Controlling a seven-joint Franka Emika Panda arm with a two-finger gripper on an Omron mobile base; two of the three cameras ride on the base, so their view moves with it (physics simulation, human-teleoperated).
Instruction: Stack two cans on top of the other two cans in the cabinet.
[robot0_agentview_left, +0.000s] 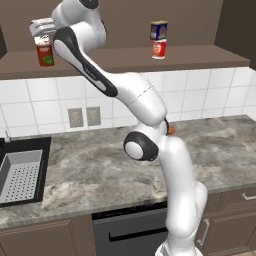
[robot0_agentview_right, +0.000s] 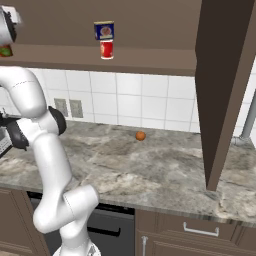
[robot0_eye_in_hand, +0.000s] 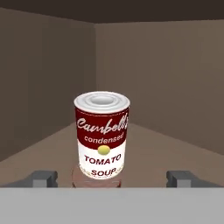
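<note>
Up in the cabinet, the blue can already tops the bright red can, and your pincer, fingers spread wide, flanks the tomato soup can balanced on the dull red can: withdraw crooked and it could topple.

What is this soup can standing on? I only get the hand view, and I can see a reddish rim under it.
Observer: The soup can stands on a dull orange-red can with a green patch, at the left end of the cabinet shelf.
Operator: Where's the other pair?
Observer: Further right on that shelf, the small blue can sits on top of the bright red can.
</note>
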